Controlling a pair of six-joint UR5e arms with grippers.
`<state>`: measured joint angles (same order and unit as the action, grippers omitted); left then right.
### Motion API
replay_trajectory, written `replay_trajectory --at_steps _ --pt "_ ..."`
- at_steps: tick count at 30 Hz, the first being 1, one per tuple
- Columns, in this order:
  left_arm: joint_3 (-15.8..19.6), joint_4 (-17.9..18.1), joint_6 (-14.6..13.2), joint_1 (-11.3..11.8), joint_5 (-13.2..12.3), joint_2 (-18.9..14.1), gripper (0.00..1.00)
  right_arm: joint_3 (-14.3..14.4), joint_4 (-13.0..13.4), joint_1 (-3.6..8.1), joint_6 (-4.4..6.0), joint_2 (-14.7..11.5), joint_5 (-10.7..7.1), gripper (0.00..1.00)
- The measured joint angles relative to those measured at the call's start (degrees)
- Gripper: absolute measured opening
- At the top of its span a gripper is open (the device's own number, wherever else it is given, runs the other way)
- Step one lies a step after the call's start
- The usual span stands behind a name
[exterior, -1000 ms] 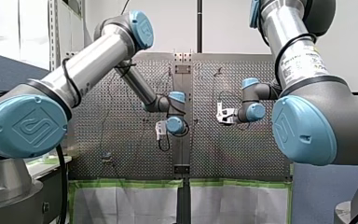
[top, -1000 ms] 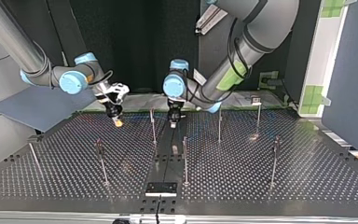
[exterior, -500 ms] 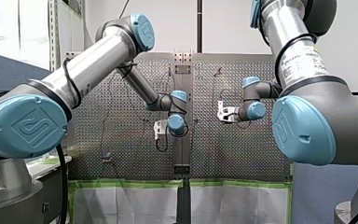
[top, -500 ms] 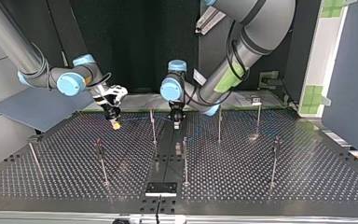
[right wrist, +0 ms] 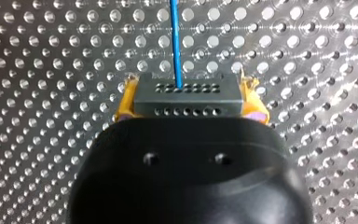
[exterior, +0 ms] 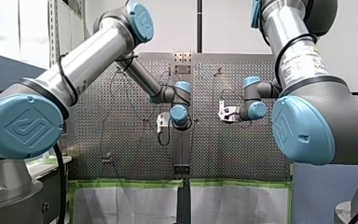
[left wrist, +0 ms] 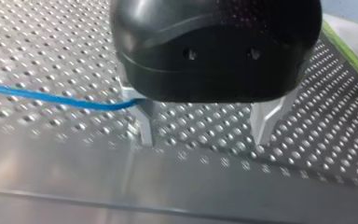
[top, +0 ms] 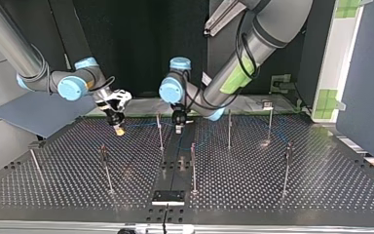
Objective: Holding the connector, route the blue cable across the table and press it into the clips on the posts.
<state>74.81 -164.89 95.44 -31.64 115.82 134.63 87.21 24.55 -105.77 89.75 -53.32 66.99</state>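
My right pincer [right wrist: 189,91] is clenched on the connector [right wrist: 186,101], a dark grey block with rows of small holes; the yellow pads [right wrist: 125,100] press on its two sides. The blue cable [right wrist: 174,42] leaves the middle of the connector and runs straight ahead of the pincer, over the perforated table [right wrist: 37,70].

In the top view this pincer hangs at the view's left, near the far edge, with its yellow tip just above the table; the cable shows there as a thin blue line leading from it toward the middle.

My left pincer [left wrist: 203,140] is released; its two metal fingers [left wrist: 144,123] stand well apart, tips low over the table. In the left wrist view the cable comes in from one side and reaches the outer face of one finger, where it passes out of sight behind the pincer's black body; whether it touches that finger I cannot tell.

In the top view the left pincer hangs near the middle of the far edge; thin upright posts [top: 193,163] stand apart across the table, one of them just beside it; the clips on them are too small to make out.
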Motion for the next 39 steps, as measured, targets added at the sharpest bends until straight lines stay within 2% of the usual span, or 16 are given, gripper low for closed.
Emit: replay_trajectory --at_steps 7,13,18,24,32,36,39 --pt "1.00 -2.10 0.44 -2.16 2.69 -2.57 1.00 -0.11 -0.35 0.72 0.00 -0.15 -0.01 0.00" --pt "3.48 -0.59 0.22 -4.15 5.36 -5.21 1.00 -0.15 -0.83 1.42 -0.13 -0.30 -0.08 0.00" --pt "5.79 -1.38 0.28 -6.18 7.69 -7.34 1.00 -0.15 -1.09 1.77 -0.28 -0.40 -0.38 0.00" --pt "7.55 -0.89 0.57 -8.81 10.03 -7.91 1.00 -0.15 -2.16 2.13 -0.93 -0.45 -1.15 0.00" --pt "6.27 2.34 3.06 -12.64 9.36 -7.84 1.00 -0.15 -2.47 2.84 -0.98 -0.51 -1.25 0.00" --pt "4.24 1.64 4.70 -14.50 9.42 -7.11 1.00 -0.15 -2.55 3.40 -0.98 -0.52 -1.16 0.00" --pt "2.78 0.40 5.91 -15.03 9.45 -5.98 1.00 -0.15 -2.56 3.76 -1.03 -0.53 -1.15 0.00"
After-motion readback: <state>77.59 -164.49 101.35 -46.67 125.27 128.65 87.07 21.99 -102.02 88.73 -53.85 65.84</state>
